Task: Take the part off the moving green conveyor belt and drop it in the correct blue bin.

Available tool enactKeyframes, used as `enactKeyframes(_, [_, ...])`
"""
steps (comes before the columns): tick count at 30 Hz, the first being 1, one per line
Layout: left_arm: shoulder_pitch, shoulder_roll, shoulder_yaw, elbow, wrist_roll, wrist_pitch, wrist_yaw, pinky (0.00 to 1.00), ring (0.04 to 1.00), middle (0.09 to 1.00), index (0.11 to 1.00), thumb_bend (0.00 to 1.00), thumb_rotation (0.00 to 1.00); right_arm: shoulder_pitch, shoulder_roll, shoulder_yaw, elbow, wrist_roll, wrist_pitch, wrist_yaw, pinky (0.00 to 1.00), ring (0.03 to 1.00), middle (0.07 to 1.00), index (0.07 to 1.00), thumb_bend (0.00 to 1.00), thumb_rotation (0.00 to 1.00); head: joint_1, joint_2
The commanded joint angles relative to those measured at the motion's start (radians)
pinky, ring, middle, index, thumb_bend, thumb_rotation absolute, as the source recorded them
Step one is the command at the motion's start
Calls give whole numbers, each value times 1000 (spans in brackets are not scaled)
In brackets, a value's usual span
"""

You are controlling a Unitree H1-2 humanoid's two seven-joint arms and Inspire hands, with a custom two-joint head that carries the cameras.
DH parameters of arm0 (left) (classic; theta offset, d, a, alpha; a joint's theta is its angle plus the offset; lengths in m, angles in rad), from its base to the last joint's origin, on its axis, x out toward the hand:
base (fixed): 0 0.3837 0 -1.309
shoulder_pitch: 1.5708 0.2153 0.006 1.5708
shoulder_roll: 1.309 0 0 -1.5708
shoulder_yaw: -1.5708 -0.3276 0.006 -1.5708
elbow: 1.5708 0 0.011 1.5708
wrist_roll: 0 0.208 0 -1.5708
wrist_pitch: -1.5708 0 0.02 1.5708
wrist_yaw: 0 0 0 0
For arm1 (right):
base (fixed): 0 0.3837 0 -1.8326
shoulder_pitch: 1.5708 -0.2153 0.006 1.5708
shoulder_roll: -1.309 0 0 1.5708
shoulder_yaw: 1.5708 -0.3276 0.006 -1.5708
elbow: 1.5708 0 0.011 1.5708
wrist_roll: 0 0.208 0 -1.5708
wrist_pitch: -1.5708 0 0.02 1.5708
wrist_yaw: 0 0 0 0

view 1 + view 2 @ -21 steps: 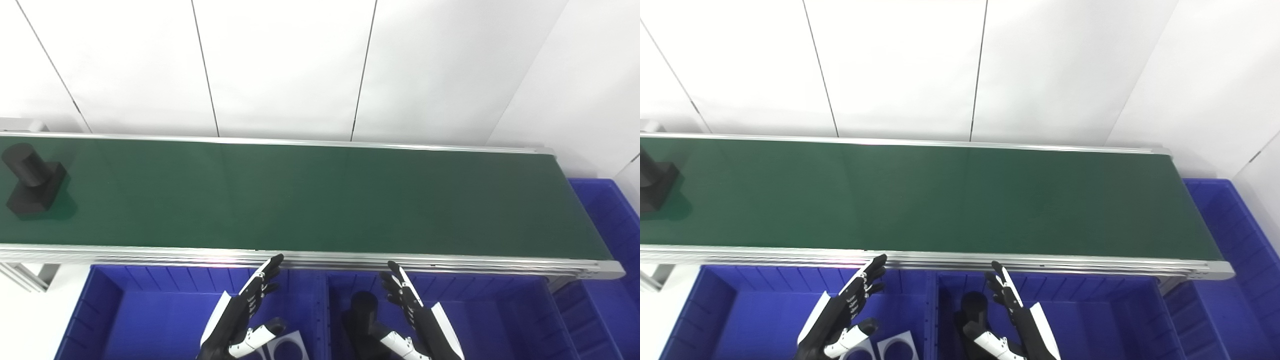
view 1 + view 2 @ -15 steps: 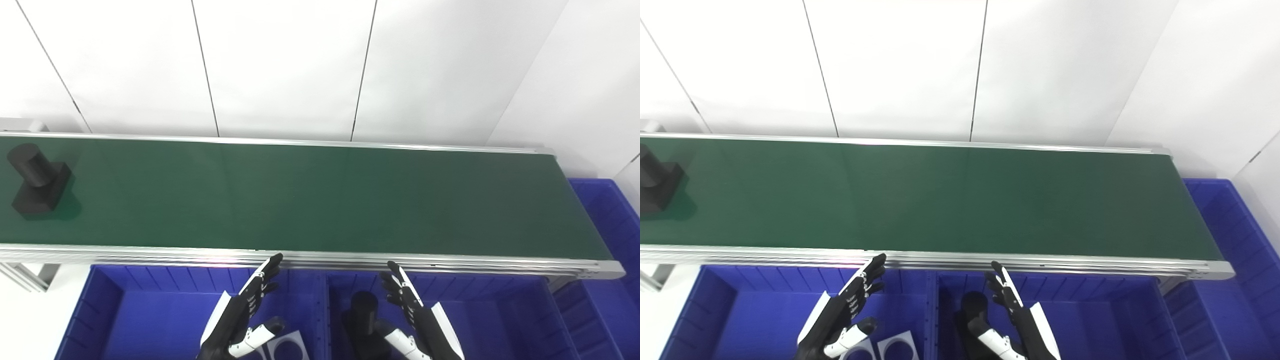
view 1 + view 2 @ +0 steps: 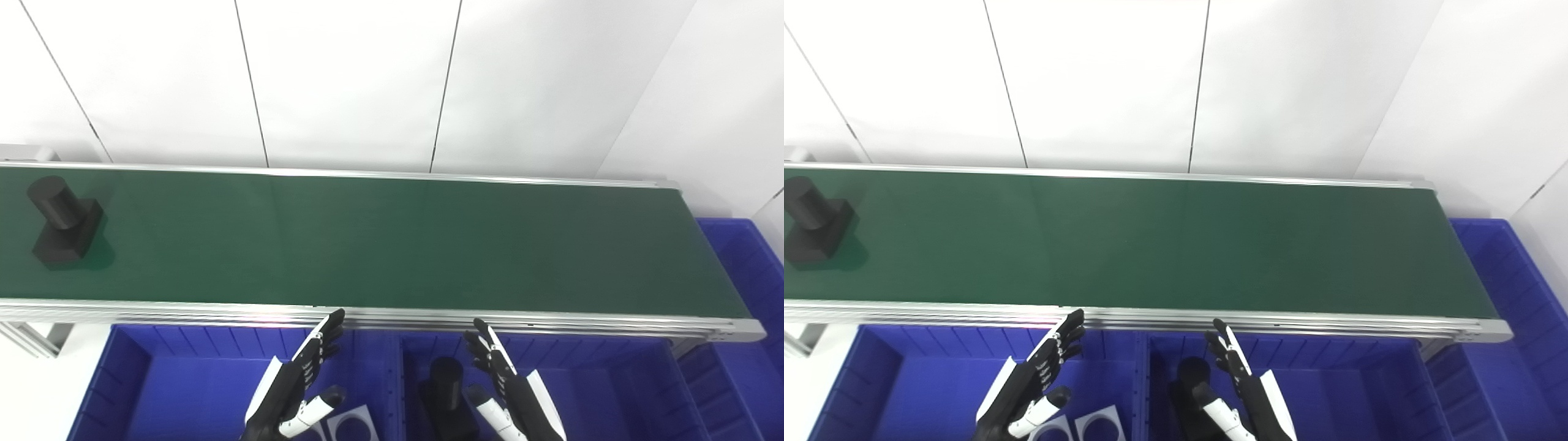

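Part [image 3: 61,220], a black peg on a block, has ridden rightward along the belt [image 3: 392,245] but remains far left; left hand [image 3: 294,386] and right hand [image 3: 511,392] wait over the bins [image 3: 184,380], fingers apart, empty; too early to reach

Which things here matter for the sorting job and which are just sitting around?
In play:
black part on the belt, far left
left bin
middle bin
left hand, open
right hand, open

Lying about:
white plates already in the left bin
black part already in the middle bin
end bin
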Motion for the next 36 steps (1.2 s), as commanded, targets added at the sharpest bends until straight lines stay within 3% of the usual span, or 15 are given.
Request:
enactKeyframes(1, [-15,-5,0,-16,-12,-40,-1,923,954,973,943,753,794,-1,7,-2,-30,4,-34,-9,914,932,933,999,766,911,2,1])
enactKeyframes(18, [-12,-8,1,-19,-9,-42,4,915,951,971,937,698,814,1,7,0,-30,-1,-34,-8,913,934,938,1000,751,909,2,0])
enactKeyframes(22, [-8,-9,5,-19,-14,-36,6,919,948,966,935,695,850,-1,11,-1,-21,6,-45,-11,924,934,937,1000,752,907,0,-1])
enactKeyframes(28, [10,-27,19,-20,-49,-27,14,913,927,935,917,729,984,0,14,-2,-19,10,-48,-12,921,934,936,998,747,939,-1,0])
enactKeyframes(36, [15,-28,22,-25,-20,-30,22,908,918,930,925,774,1000,2,17,-4,-11,21,-63,-15,913,936,934,991,706,1000,0,3])
